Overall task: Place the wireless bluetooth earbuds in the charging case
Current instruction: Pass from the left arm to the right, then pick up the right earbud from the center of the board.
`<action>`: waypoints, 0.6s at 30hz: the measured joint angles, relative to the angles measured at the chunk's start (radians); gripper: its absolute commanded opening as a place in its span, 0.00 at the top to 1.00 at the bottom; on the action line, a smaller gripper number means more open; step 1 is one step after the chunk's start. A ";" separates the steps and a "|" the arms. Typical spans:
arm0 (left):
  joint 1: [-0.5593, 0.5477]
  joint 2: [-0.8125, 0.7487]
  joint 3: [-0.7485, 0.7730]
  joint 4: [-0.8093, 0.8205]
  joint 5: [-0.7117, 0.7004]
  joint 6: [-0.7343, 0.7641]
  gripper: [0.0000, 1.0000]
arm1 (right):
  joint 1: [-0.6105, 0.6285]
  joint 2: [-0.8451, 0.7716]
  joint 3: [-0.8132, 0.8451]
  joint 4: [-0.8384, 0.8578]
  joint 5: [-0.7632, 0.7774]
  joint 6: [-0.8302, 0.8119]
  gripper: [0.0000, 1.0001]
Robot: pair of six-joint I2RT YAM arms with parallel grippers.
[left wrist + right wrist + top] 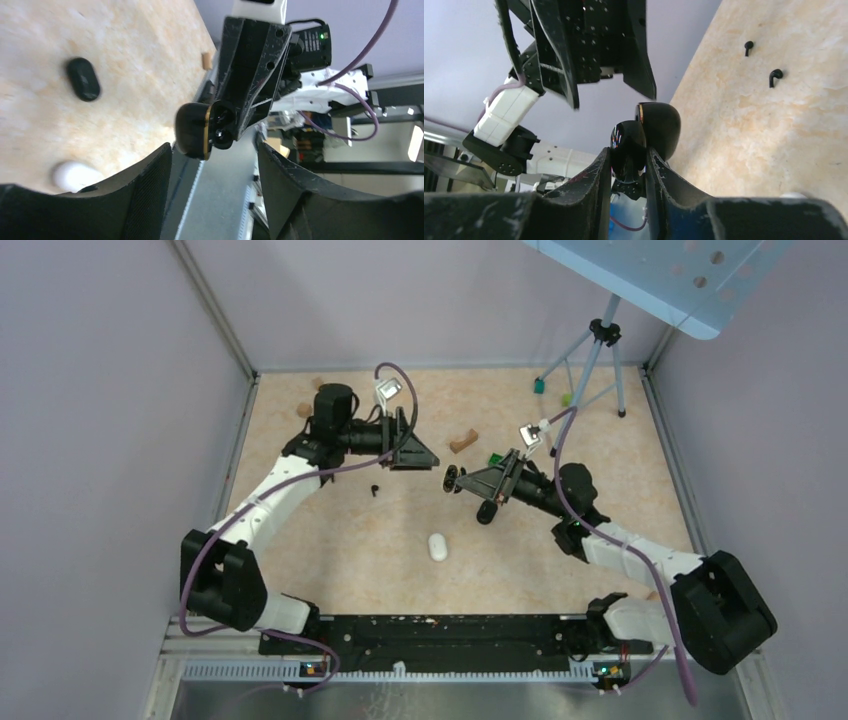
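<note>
My right tool (627,160) is clamped on the open charging case (646,125) and holds it off the table (350,560), roughly mid-workspace, lid end pointing toward my left arm. My left tool (418,455) hangs just across from it, jaws apart and holding nothing. The earbuds (749,46) lie loose on the table, on the left side, below and a little nearer than that free tool, so I judge the left arm should fetch them.

No readable text, labels, brands or numbers, none on the charging case (192,130)
</note>
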 measured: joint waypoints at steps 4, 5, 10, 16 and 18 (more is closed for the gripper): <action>0.095 0.000 0.064 -0.116 -0.008 0.106 0.29 | -0.032 -0.050 -0.008 -0.097 -0.002 -0.026 1.00; 0.119 -0.001 0.080 -0.161 -0.032 0.142 0.29 | -0.041 -0.064 -0.014 -0.113 -0.002 -0.029 1.00; 0.151 -0.005 0.134 -0.356 -0.302 0.261 0.30 | -0.072 -0.144 -0.025 -0.259 0.000 -0.076 1.00; 0.150 -0.006 0.091 -0.529 -0.696 0.304 0.28 | -0.073 -0.176 0.035 -0.507 0.000 -0.180 1.00; 0.149 -0.005 0.055 -0.558 -0.779 0.309 0.31 | -0.074 -0.177 0.055 -0.561 0.000 -0.206 1.00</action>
